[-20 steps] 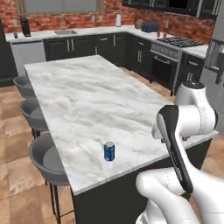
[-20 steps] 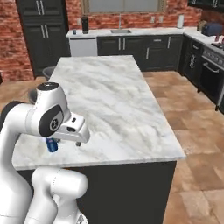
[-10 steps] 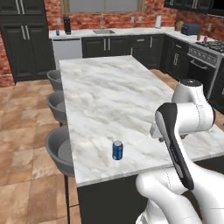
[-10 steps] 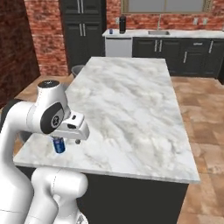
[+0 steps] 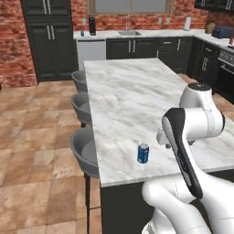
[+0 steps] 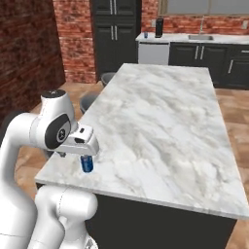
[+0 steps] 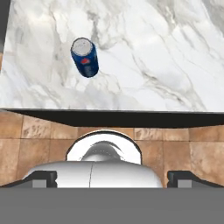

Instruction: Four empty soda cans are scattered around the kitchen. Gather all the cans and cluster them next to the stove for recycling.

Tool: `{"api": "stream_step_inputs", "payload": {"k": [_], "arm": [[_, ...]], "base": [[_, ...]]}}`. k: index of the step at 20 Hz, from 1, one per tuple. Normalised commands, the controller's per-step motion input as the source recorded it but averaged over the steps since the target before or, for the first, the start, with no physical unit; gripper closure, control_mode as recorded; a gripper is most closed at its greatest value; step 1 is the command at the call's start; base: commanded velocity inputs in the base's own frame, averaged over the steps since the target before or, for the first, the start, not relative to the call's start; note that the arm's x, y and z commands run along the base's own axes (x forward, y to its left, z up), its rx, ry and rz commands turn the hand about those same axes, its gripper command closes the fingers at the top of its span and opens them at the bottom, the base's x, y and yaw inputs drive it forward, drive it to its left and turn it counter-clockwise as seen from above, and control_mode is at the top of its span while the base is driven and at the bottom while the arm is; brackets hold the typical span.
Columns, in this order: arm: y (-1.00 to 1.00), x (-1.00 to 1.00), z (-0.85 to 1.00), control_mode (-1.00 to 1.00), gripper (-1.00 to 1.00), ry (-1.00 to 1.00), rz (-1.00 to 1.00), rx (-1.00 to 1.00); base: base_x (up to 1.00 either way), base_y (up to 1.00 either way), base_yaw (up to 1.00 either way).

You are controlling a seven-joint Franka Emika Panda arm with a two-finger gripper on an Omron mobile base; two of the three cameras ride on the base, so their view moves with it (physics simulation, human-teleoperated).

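Blue can with red-white label, silver top, upright on the marble island near its front edge. Arm folded above the counter, hand pointing down; gripper fingertips wide apart, holding nothing.

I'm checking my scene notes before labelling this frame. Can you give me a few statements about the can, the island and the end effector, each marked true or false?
1. The small blue cylindrical soda can with a silver top stands upright on the white marble island counter. True.
2. The can sits near the middle of the counter. False: it stands near the counter's front edge, towards the corner on the stool side.
3. The end effector is shut on the can. False: in the hand view the can lies apart from the two dark fingertips, which stand wide apart.
4. Grey round stools line one side of the island. True.
5. A red can stands beside the blue one. False: the blue can stands alone.
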Motion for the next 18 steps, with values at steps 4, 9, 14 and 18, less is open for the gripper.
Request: {"api": "stream_step_inputs", "payload": {"k": [4,9,14,18], "arm": [[0.0,0.0,0.0,1.0,-1.0,0.0,0.0,0.0],[0.0,0.0,0.0,1.0,-1.0,0.0,0.0,0.0],[0.0,0.0,0.0,1.0,-1.0,0.0,0.0,0.0],[0.0,0.0,0.0,1.0,-1.0,0.0,0.0,0.0]], "base": [[0.19,0.6,0.01],[0.39,0.16,-0.03],[0.4,0.0,-0.06],[0.24,-0.01,-0.06]]}}
